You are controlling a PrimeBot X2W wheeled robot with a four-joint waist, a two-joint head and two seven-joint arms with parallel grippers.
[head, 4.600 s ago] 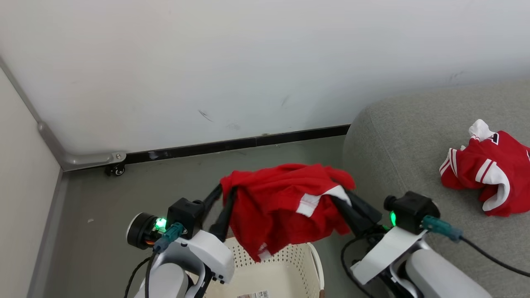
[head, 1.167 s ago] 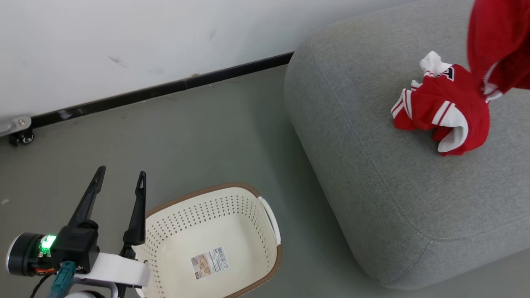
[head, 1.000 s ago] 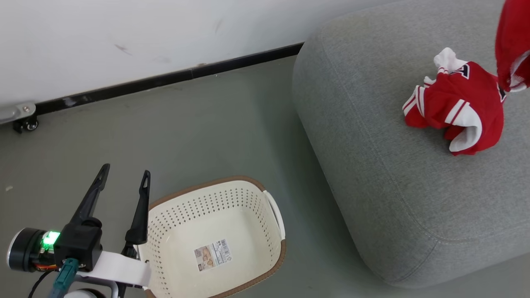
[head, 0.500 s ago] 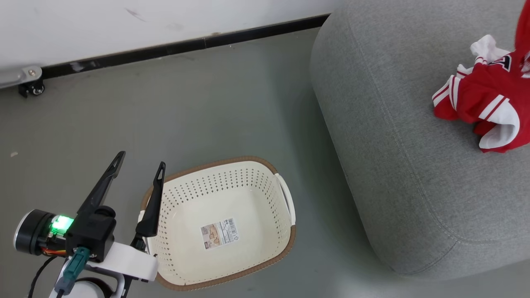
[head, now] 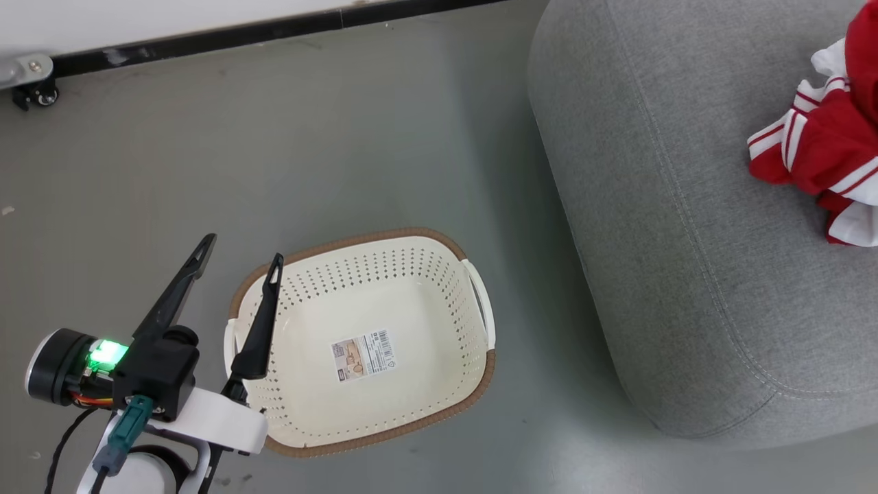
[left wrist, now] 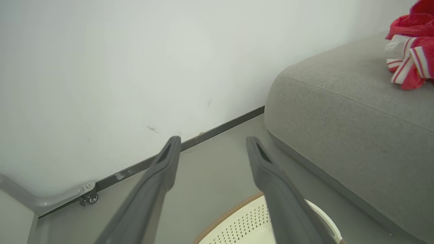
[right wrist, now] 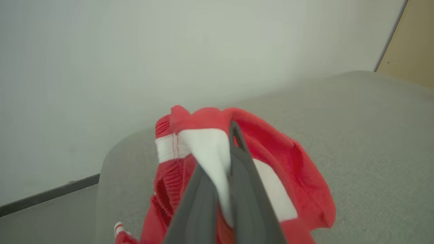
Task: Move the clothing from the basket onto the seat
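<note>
red clothing (head: 820,147) (white-striped), cream basket (head: 384,264), grey seat (head: 686,240)

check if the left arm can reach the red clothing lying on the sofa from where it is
Probably not. The left end effector hangs open by the basket, while the red clothing lies far across the grey sofa. Nothing blocks the path, but the span looks beyond its reach.

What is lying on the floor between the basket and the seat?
Nothing. In the head view, the strip of grey floor between the basket and the rounded edge of the seat is bare.
</note>
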